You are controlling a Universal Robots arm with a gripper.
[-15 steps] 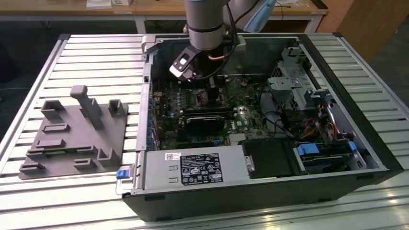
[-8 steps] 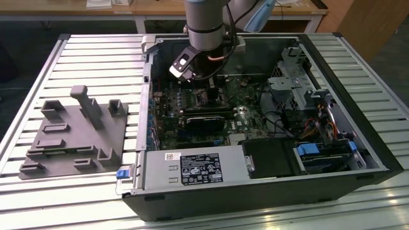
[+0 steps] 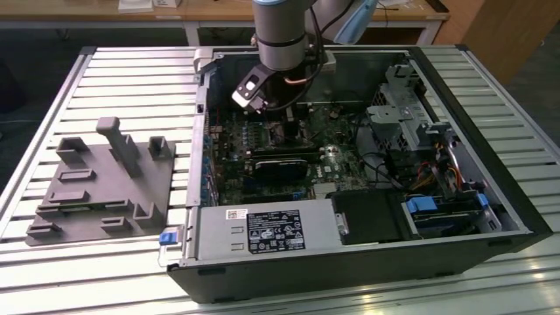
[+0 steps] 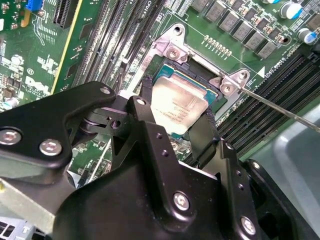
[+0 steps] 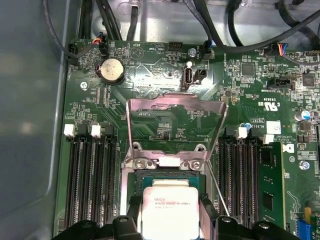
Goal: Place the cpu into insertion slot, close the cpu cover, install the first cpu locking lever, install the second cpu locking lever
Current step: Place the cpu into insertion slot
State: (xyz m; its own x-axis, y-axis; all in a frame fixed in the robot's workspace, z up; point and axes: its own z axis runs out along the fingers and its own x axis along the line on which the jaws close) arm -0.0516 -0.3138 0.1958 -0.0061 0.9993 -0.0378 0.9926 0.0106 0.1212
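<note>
The cpu, a small square chip with a silvery top, sits between the two black fingers of my gripper, which is shut on its edges. It hangs level, just over the insertion slot, whose black rim shows on the green board. In the second wrist view the cpu covers most of the insertion slot, with my gripper around it. The cpu cover, a thin silvery frame, stands swung open behind the slot. A thin wire lever stands loose beside the slot. In the exterior view my gripper reaches down into the case.
The open computer case lies on a slatted table, with a power supply box at its front and a black heatsink block mid-board. Memory slots flank the socket. A grey fixture plate lies at the exterior view's left.
</note>
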